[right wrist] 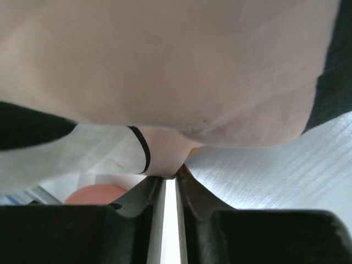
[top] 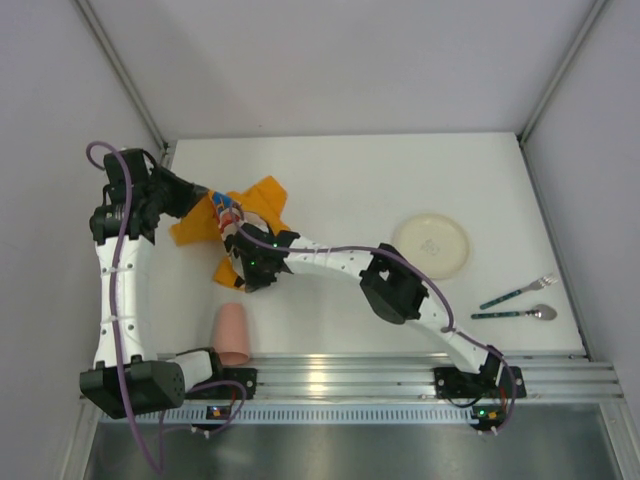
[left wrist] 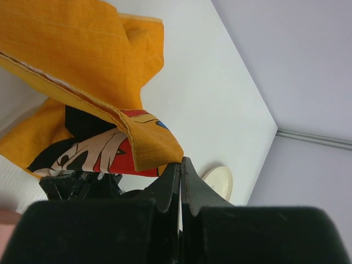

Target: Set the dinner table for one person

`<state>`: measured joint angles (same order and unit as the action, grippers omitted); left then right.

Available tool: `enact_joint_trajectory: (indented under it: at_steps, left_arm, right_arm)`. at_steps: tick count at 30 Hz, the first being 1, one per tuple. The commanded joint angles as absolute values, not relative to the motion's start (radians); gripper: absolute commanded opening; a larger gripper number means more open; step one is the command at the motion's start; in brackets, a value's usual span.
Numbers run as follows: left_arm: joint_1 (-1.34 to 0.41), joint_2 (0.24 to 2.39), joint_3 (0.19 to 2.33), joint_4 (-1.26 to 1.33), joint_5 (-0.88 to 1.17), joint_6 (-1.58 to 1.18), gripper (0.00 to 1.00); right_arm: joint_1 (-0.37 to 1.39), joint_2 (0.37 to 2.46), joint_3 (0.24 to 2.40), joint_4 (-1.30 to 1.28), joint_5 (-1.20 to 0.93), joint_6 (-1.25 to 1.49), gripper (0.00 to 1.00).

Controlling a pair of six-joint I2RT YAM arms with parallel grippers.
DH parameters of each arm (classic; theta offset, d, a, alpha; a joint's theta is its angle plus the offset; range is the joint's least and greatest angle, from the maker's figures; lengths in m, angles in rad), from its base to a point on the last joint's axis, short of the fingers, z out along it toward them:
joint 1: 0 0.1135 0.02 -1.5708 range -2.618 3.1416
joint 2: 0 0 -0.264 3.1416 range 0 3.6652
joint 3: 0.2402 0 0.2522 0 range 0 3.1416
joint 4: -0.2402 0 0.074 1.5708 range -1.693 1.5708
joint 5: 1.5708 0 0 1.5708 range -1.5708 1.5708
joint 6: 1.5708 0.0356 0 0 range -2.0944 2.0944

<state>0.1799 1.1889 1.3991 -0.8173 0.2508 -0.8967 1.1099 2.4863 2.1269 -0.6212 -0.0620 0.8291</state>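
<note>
Dinner table [top: 330,190] (matte white, with a silver rail [top: 400,372] along its near edge) fills the floor of the top view, walled in by pale panels on three sides. On its left part lies the orange cartoon placemat [top: 262,195], bunched and partly lifted off the surface. The left gripper [top: 203,190] reaches in from the left, and the left wrist view shows its fingertips pressed together on a corner of the cloth [left wrist: 82,44], which drapes away above them. The right gripper [top: 236,234] meets the placemat from the near side. In its own view the tips [right wrist: 170,175] stand almost together, pinching a pale fold of the fabric [right wrist: 165,66]. Near the left arm's base a pink cup [top: 232,335] lies on its side, close to the rail. On the right half a cream plate [top: 431,246] sits flat. Just nearer and further right lie a fork [top: 517,291] and a spoon [top: 515,313] with teal handles, side by side and apart from the plate.
</note>
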Motion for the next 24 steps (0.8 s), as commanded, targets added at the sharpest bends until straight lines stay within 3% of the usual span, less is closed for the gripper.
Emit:
enact_joint_trajectory:
  at_steps: [1, 5, 13, 24]
  left_arm:
    - [0.181, 1.173, 1.442, -0.815, 0.281, -0.916, 0.0]
    - [0.181, 1.167, 1.442, -0.828, 0.278, -0.905, 0.0]
    - [0.179, 1.17, 1.457, -0.838, 0.276, -0.896, 0.0]
    - [0.181, 1.219, 1.534, -0.808, 0.242, -0.902, 0.0]
  right_arm:
    - [1.131, 2.594, 2.146, -0.821, 0.098, 0.776, 0.12]
    - [1.131, 2.611, 2.145, -0.831, 0.115, 0.788, 0.0]
    - [1.108, 2.536, 2.027, -0.83, 0.167, 0.781, 0.0]
    - [0.97, 2.108, 1.386, -0.634, 0.218, 0.779, 0.0]
